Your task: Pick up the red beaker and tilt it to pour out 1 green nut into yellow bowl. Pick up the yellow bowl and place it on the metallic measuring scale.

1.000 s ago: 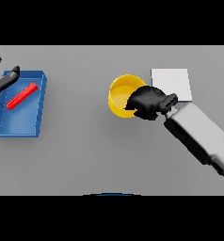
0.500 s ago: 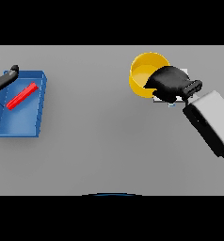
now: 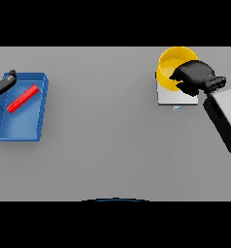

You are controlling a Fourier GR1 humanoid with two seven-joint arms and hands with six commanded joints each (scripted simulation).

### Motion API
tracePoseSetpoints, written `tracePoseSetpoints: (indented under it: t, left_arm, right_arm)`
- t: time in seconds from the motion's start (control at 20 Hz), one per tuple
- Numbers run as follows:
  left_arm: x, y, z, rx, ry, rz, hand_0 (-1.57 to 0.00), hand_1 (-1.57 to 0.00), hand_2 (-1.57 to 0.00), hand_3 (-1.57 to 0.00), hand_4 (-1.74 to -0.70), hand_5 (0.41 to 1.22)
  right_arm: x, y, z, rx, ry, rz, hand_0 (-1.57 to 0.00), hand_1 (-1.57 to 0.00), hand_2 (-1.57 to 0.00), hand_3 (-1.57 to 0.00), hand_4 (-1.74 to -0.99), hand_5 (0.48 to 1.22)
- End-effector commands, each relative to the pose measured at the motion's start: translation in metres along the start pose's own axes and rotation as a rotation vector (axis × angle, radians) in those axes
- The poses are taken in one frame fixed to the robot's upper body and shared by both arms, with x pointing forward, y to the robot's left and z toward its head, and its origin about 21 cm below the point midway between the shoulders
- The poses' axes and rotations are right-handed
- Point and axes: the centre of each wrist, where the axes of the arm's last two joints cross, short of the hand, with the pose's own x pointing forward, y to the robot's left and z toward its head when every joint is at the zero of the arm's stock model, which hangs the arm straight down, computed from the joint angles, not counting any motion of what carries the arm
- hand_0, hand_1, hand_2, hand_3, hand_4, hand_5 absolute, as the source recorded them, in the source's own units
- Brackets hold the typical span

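One hand does the work: my right hand (image 3: pixel 194 77) grips the round yellow bowl (image 3: pixel 172 65) by its near rim, holding it over the flat metallic measuring scale (image 3: pixel 172 97) directly beneath, so lowering comes next, I judge.

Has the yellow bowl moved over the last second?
Yes. The yellow bowl, held in the right hand, has moved toward the table's far right, away from the blue tray, and now overlaps the scale.
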Motion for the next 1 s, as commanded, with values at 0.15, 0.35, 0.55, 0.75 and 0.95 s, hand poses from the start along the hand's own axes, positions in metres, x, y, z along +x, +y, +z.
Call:
tracePoseSetpoints:
  t: [0.15,0.35,0.55,0.75,0.95]
  left_arm:
    - [0.01,-0.005,-0.004,-0.007,0.013,-0.015,0.0,0.0,0.0,0.0,-0.86,0.797]
    - [0.008,-0.005,-0.007,0.001,0.024,-0.014,0.0,0.0,0.0,0.0,-0.86,0.809]
    - [0.007,-0.001,-0.003,-0.006,0.017,-0.018,0.0,0.0,0.0,0.0,-0.85,0.796]
    - [0.006,-0.004,-0.004,-0.012,0.023,-0.026,0.0,0.0,0.0,0.0,-0.84,0.779]
    - [0.009,-0.001,-0.006,-0.015,0.018,-0.022,0.0,0.0,0.0,0.0,-0.83,0.771]
  right_arm:
    - [-0.011,0.014,-0.009,0.008,0.019,-0.037,-1.57,-1.57,-1.43,-1.29,-1.741,1.221]
    - [-0.016,0.025,-0.013,0.032,0.038,-0.066,-1.57,-1.57,-1.39,-1.37,-1.741,1.221]
    - [-0.016,0.033,-0.015,0.054,0.058,-0.063,-1.57,-1.57,-1.38,-1.42,-1.741,1.221]
    - [-0.019,0.034,-0.016,0.068,0.053,-0.081,-1.57,-1.5,-1.44,-1.25,-1.741,1.221]
    - [-0.02,0.035,-0.016,0.074,0.074,-0.134,-1.15,-0.96,-0.85,-0.69,-1.559,1.014]
